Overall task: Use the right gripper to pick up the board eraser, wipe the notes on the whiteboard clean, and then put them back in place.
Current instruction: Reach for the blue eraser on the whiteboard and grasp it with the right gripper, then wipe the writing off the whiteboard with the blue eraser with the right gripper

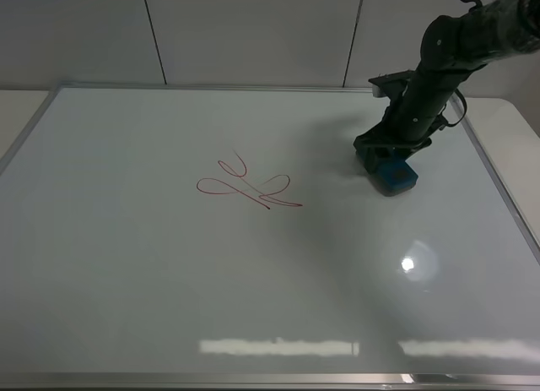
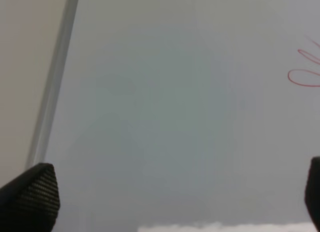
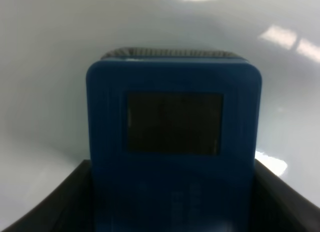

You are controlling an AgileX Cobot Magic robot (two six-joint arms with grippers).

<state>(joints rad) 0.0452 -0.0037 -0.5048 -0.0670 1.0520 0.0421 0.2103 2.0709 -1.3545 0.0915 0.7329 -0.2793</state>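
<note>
The whiteboard (image 1: 169, 273) lies flat and fills most of the exterior high view. The red notes (image 1: 249, 188) sit left of its middle, and part of them shows in the left wrist view (image 2: 304, 75). My right gripper (image 1: 390, 152) is at the board's upper right, shut on the teal-blue board eraser (image 1: 393, 175). In the right wrist view the eraser (image 3: 172, 117) sits between the black fingers (image 3: 60, 204), over the board. I cannot tell whether it touches the board. My left gripper (image 2: 175, 197) is open and empty above the board's left part.
The board's silver frame (image 1: 506, 192) runs just right of the right arm, and its left edge (image 2: 52, 86) shows in the left wrist view. A pale table surface (image 1: 21, 112) lies beyond the frame. A white panelled wall (image 1: 253, 32) stands behind.
</note>
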